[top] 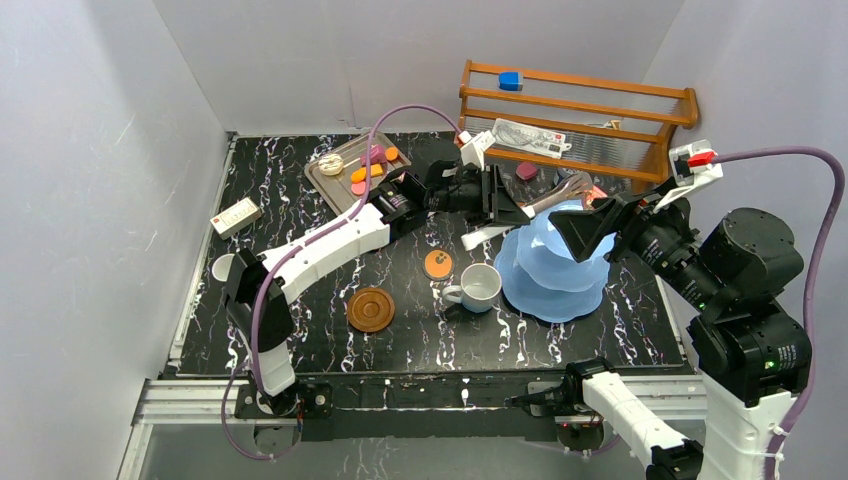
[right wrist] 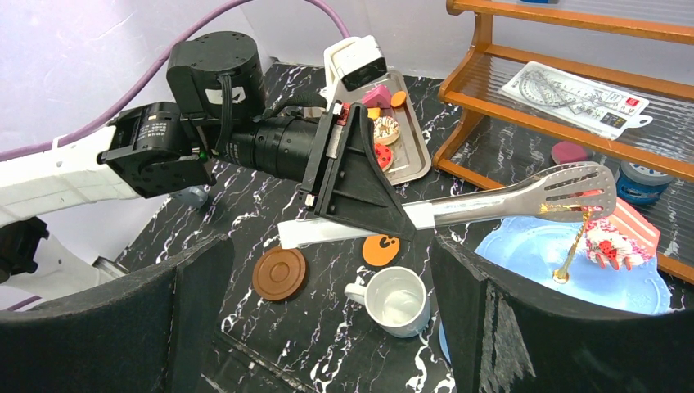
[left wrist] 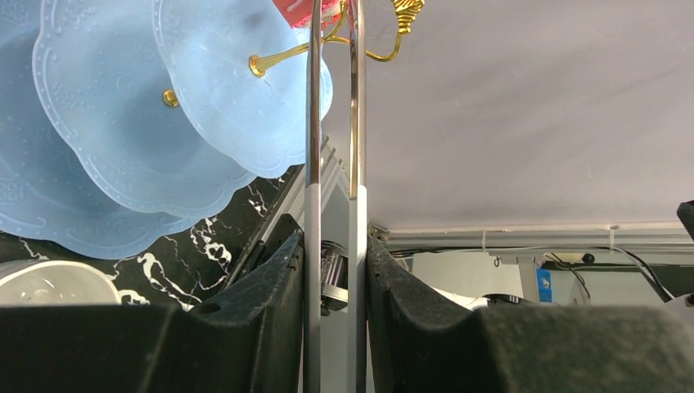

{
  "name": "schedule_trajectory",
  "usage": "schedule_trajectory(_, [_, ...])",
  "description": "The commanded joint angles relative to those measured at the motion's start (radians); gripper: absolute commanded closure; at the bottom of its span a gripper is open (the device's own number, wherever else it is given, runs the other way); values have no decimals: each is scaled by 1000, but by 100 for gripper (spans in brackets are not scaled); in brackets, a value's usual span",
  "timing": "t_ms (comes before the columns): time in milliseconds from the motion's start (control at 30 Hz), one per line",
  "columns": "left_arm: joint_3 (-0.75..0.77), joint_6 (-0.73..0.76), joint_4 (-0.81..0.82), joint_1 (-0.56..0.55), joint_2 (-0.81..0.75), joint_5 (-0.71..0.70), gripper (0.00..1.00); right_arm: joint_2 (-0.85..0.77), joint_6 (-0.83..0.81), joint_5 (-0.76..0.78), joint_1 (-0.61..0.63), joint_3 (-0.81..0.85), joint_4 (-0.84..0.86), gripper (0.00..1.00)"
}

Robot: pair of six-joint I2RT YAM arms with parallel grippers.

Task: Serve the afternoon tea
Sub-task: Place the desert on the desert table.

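Observation:
The light-blue three-tier stand (top: 552, 262) stands right of centre; it also shows in the left wrist view (left wrist: 123, 123) and the right wrist view (right wrist: 565, 262). My left gripper (top: 510, 205) is shut on the white handle of the metal tongs (right wrist: 524, 196), and their tips reach over the top tier. A pink cake (right wrist: 618, 237) sits on that tier beside the gold handle, right under the tong tips. My right gripper (right wrist: 331, 246) is open and empty, hovering above the stand. A white mug (top: 480, 287), a brown saucer (top: 371, 309) and an orange round piece (top: 438, 264) lie on the table.
A silver tray (top: 322, 180) with several pastries lies at the back left. A wooden rack (top: 580, 110) stands at the back right. A pale mug (top: 222, 266) sits at the left edge behind the left arm. A white box (top: 237, 215) lies nearby.

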Motion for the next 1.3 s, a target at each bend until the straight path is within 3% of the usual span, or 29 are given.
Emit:
schedule_trajectory(0, [-2, -20, 86, -7, -33, 38, 84, -13, 6, -2, 0, 24, 43, 1])
schedule_trajectory(433, [-44, -22, 75, -9, -24, 40, 82, -13, 4, -3, 0, 34, 35, 1])
schedule_trajectory(733, [-11, 28, -20, -10, -28, -16, 69, -10, 1, -3, 0, 46, 31, 1])
schedule_trajectory(1267, [-21, 71, -76, -11, -72, -73, 63, -10, 3, -3, -1, 33, 41, 1])
